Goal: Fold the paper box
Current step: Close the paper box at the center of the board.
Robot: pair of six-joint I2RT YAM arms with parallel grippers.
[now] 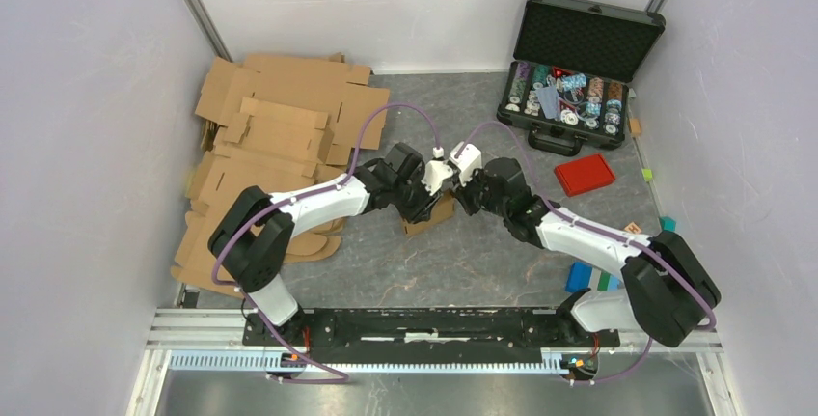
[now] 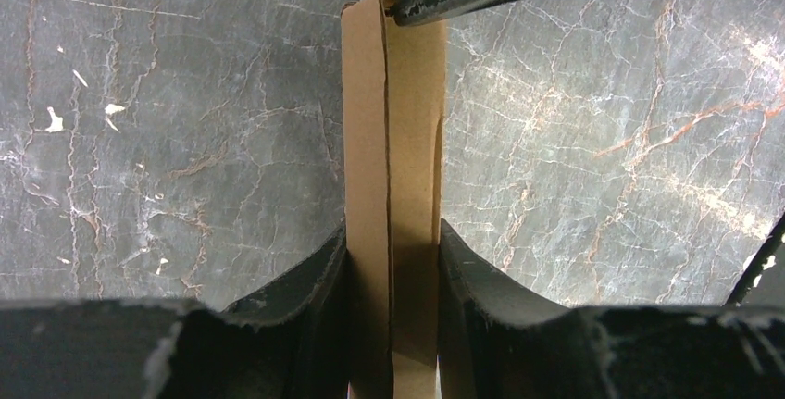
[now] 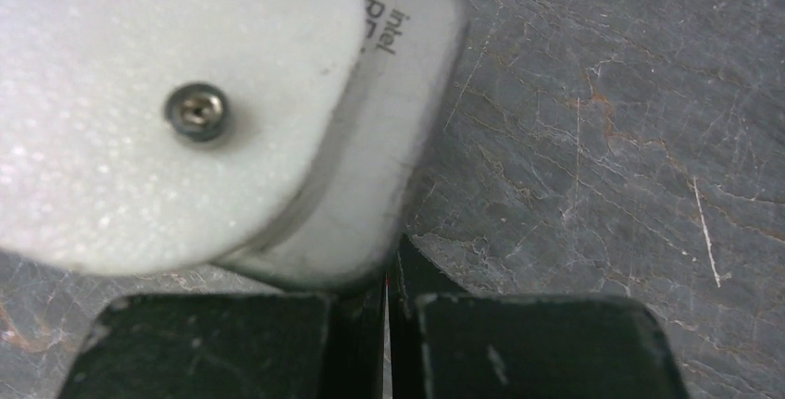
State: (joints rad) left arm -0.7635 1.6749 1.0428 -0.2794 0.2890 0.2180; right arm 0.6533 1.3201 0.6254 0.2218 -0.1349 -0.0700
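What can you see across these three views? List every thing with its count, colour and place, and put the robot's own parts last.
paper box: one, brown, table centre, between the two grippers
cardboard sheets: a pile, count unclear, brown, far left of the table
case: one, black, open, far right corner
chips: many, mixed colours, inside the case
lid: one, red, on the table in front of the case
small blocks: a few, blue and green, right side by the right arm
table: one, grey marbled
left gripper: one, black, shut on the paper box
right gripper: one, black, shut, at the box's far end
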